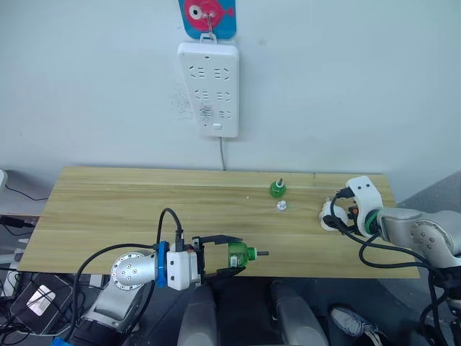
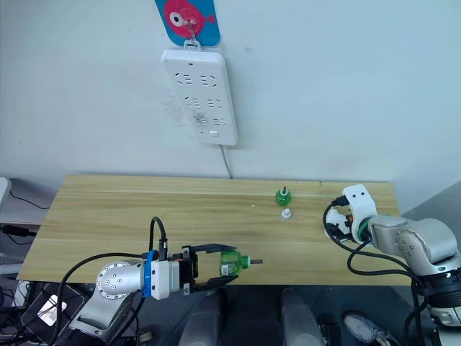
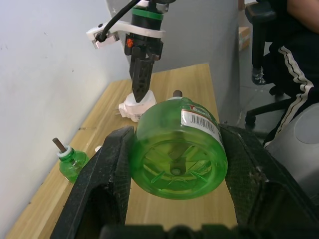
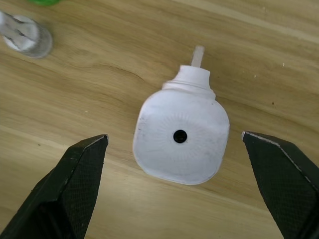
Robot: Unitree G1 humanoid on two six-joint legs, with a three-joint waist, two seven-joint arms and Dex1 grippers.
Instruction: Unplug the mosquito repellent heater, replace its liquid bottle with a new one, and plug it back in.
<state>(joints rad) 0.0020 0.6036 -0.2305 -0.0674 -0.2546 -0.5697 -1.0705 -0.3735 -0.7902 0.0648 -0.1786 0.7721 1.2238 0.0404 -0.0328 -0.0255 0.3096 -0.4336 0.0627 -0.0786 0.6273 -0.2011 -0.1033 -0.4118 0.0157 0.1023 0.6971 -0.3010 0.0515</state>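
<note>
My left gripper [image 1: 235,255] is shut on a green liquid bottle [image 1: 245,254], held on its side over the table's front edge with its wick pointing right. In the left wrist view the bottle's base [image 3: 177,159] faces the camera between both fingers. The white mosquito repellent heater [image 4: 182,137] lies on the table at the right, a small dark hole in its middle. My right gripper [image 1: 333,216] hangs open right over the heater, one finger on each side of it without touching. A second green bottle [image 1: 278,189] stands upright mid-table.
A small white cap [image 1: 282,205] lies just in front of the upright bottle. The white power strip [image 1: 209,90] hangs on the wall behind the table [image 1: 130,209]. In the left wrist view a person [image 3: 294,45] sits on a chair beyond the table's right end.
</note>
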